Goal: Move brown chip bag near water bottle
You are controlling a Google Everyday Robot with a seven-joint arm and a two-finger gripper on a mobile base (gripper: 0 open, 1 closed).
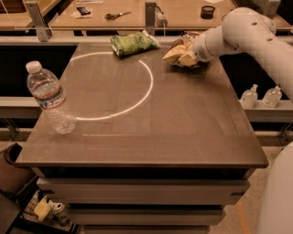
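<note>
Brown chip bag [185, 40] held by gripper [181, 56] at table's [183, 128] far right, water bottle [49, 98] near-left, workbench [132, 13] behind

A: How many bottles are there?
B: Three. One water bottle [48, 98] on the table [183, 137], and two small bottles [249, 96] [273, 95] beyond its right edge.
A: And chip bags?
B: Two. One green chip bag [133, 43] and one brown chip bag [187, 41]. One claw [182, 57], at the brown bag.
</note>
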